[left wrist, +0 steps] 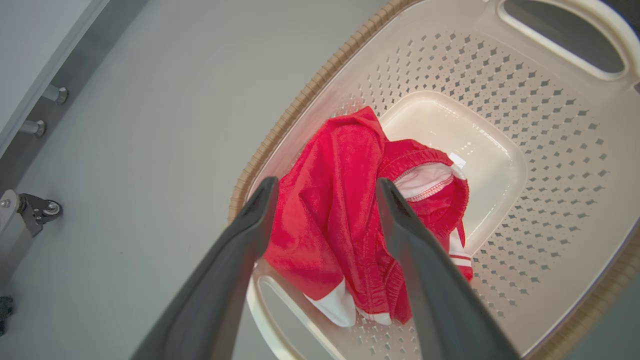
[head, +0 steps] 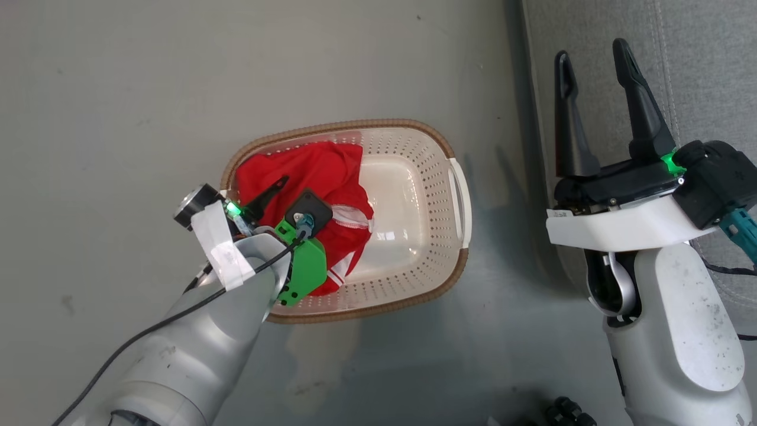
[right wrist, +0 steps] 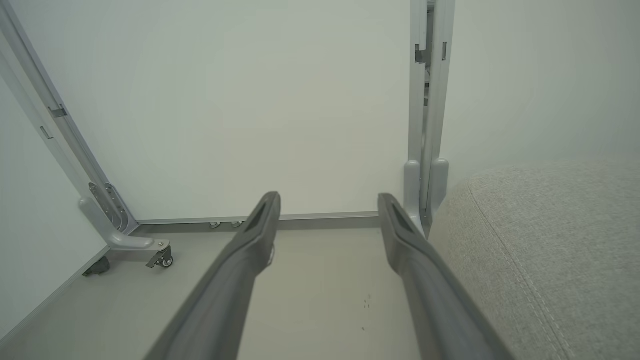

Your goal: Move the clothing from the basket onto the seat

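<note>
The cream basket with a brown rim stands on the grey floor. Red clothing with white trim lies bunched in its left half. My left gripper hangs open just above the red clothing, fingers apart on either side of the heap and holding nothing. One of its dark fingers shows over the fabric in the head view. The basket's right half is bare plastic. My right gripper stands open and empty at the right, its fingertips over the edge of the grey seat. The seat's rounded corner lies right of that gripper.
White wall panels on grey frames with castor feet stand beyond the right gripper. Another castor sits on the floor left of the basket. Small dark objects lie at the bottom edge near my right arm.
</note>
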Motion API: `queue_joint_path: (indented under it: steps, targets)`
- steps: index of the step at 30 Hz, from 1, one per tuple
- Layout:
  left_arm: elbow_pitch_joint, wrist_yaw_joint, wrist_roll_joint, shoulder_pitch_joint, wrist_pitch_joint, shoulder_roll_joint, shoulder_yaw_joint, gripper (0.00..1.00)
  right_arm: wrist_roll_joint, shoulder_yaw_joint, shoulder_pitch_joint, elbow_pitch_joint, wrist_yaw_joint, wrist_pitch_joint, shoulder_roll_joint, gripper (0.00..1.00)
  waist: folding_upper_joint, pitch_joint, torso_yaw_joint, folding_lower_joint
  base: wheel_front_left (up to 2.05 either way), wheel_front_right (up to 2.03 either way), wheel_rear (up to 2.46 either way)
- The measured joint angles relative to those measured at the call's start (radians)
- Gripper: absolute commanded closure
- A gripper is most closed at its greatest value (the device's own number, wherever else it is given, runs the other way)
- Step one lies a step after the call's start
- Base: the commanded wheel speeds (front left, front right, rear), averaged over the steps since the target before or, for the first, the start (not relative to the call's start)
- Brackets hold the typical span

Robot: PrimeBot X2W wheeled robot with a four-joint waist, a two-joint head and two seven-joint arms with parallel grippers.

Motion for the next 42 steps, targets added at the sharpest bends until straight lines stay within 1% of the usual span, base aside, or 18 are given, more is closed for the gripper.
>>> queue_joint_path:
  steps: [6,12,22,27,28,29,30,36,40,42]
  targets:
    - [0.092,-0.01,0.065,-0.085,0.05,0.005,-0.072,0.0,0.023,0.011,-0.029,-0.021,0.0,0.0,0.0,0.0,0.0,0.107,-0.044,0.0,0.0,0.0,0.0]
    - [0.123,-0.008,0.086,-0.127,0.092,0.039,-0.105,0.0,0.045,0.018,-0.042,-0.036,0.0,0.0,0.0,0.0,0.0,0.195,-0.09,-0.0001,0.0,0.0,0.0]
    - [0.137,0.013,0.09,-0.193,0.161,0.091,-0.12,0.0,0.077,0.026,-0.06,-0.047,0.0,0.0,0.0,0.0,0.0,0.306,-0.154,-0.0002,0.0,0.0,0.0]
    - [0.141,0.018,0.091,-0.214,0.206,0.102,-0.13,0.0,0.086,0.031,-0.065,-0.05,0.0,0.0,0.0,0.0,0.0,0.338,-0.174,-0.0002,0.0,0.0,0.0]
    - [0.141,0.018,0.09,-0.218,0.208,0.104,-0.131,0.6,0.087,0.031,-0.066,-0.053,0.0,0.0,0.0,0.0,0.0,0.344,-0.178,-0.0002,0.0,0.0,0.0]
    - [0.141,0.018,0.09,-0.221,0.212,0.106,-0.132,1.0,0.088,0.031,-0.067,-0.053,0.0,0.0,0.0,0.0,0.0,0.348,-0.181,-0.0002,0.0,0.0,0.0]
    - [0.141,0.017,0.091,-0.225,0.226,0.109,-0.139,1.0,0.088,0.031,-0.07,-0.054,0.0,0.0,0.0,0.0,0.0,0.352,-0.184,-0.0002,0.0,0.0,0.0]
    - [0.143,0.016,0.09,-0.23,0.229,0.116,-0.152,1.0,0.089,0.022,-0.078,-0.053,0.0,0.0,0.0,0.0,0.0,0.356,-0.191,-0.0002,0.0,0.0,0.0]
    - [0.144,-0.002,0.069,-0.229,0.185,0.111,-0.146,1.0,0.084,0.016,-0.078,-0.047,0.0,0.0,0.0,0.0,0.0,0.337,-0.184,-0.0002,0.0,0.0,0.0]
    - [0.144,-0.018,0.044,-0.225,0.149,0.102,-0.128,1.0,0.08,0.015,-0.078,-0.041,0.0,0.0,0.0,0.0,0.0,0.322,-0.178,-0.0002,0.0,0.0,0.0]
